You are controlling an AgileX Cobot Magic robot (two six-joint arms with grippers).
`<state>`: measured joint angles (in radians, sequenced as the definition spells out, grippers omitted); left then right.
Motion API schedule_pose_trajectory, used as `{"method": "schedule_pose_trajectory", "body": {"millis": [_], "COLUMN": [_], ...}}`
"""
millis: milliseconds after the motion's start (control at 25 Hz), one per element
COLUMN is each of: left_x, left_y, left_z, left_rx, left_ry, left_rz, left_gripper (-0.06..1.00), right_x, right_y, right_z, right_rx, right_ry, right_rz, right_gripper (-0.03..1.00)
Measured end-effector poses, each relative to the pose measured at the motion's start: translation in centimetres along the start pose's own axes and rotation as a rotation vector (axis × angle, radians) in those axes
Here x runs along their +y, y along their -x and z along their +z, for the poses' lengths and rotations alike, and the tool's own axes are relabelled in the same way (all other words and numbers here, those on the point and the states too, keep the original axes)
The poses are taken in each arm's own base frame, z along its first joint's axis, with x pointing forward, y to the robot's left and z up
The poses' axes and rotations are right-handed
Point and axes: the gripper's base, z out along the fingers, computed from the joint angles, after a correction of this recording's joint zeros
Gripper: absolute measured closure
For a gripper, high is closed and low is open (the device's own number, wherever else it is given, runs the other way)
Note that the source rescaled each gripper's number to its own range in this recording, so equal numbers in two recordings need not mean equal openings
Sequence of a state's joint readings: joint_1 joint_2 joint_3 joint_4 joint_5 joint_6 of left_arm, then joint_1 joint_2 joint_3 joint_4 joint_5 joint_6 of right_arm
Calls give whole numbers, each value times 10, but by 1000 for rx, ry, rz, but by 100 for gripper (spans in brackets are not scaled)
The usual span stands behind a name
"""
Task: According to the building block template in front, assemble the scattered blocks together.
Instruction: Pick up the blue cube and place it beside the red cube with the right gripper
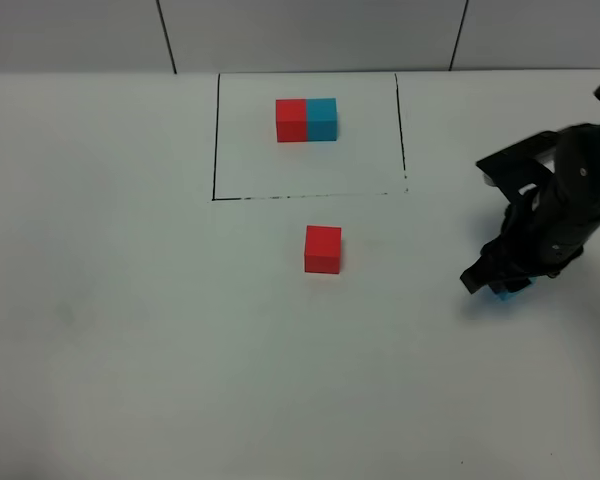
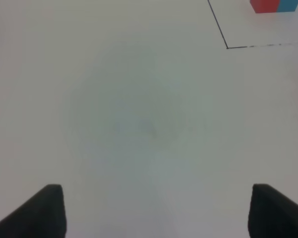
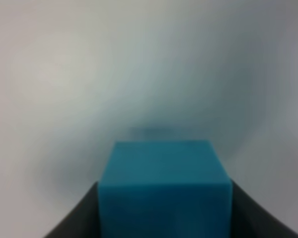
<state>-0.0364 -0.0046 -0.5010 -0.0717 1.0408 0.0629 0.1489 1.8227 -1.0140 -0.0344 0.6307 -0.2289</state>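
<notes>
1. Left gripper: spread wide, dark fingers well apart above the bare white table, holding nothing. Shown only in its own wrist view, so cannot tell its place against the red cube.
2. Building block template: behind the red cube and well apart from it, red half on the left and blue half on the right, joined. Framed by the black drawn rectangle, whose near edge runs between template and red cube.
3. Red cube: flat on the table, standing free, just outside that near edge.
4. Blue cube: well to the right of the red cube and slightly nearer the robot, mostly hidden under the arm in the high view.
5. Right gripper: pinching the blue cube, one dark finger pressed against each side in the right wrist view. Cannot tell whether lifted or resting on the table.
</notes>
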Motion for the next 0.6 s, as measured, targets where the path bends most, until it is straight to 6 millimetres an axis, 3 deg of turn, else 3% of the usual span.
{"method": "schedule_pose_trajectory", "body": {"millis": [160,280,600], "left_x": [0,0,0], "left_y": [0,0,0], "left_z": [0,0,0], "left_rx": [0,0,0], "left_ry": [0,0,0], "left_rz": [0,0,0], "left_gripper": [33,33,33], "right_x": [35,56,76], "right_y": [33,56,103], "right_z": [-22,-26,0], "right_rx": [2,12,52], "right_ry": [11,28,59], "right_rz": [-561,-783,-895], "right_gripper": [97,97,97]}}
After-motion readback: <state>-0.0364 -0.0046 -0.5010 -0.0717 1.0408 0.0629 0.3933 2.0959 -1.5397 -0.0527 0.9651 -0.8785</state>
